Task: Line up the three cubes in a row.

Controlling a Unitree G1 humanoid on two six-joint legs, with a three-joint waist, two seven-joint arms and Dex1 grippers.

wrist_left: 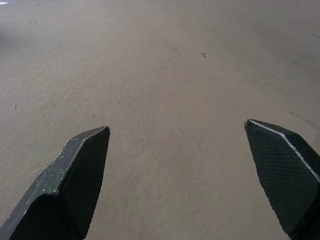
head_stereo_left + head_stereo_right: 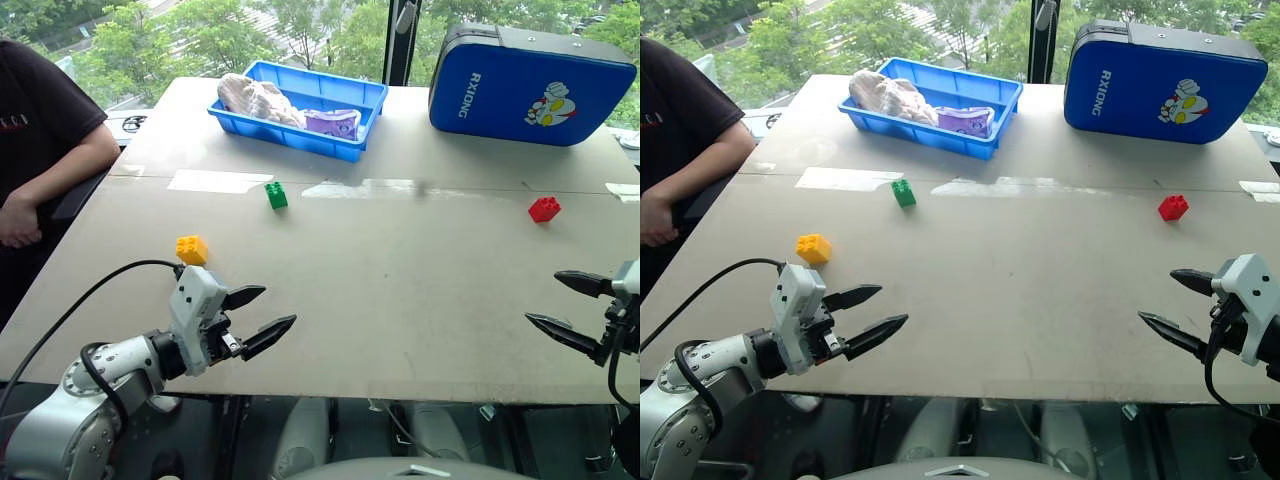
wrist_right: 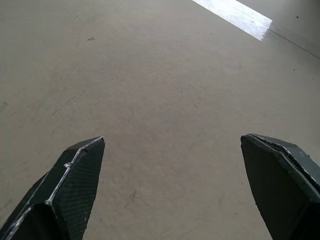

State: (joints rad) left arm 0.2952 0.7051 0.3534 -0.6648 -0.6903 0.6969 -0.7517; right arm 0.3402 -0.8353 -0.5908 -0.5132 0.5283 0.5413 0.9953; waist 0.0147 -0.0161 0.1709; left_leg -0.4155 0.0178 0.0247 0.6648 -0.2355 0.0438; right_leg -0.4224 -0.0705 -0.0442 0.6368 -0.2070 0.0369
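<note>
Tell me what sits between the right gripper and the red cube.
Nothing: in the left eye view, only bare table separates the right gripper from the red cube.

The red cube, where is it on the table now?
In the left eye view the red cube lies alone on the table's right side, in front of the blue case and beyond the open right gripper.

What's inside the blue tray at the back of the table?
The blue tray holds a pale cloth bundle and a purple one. Anything under them is covered.
</note>
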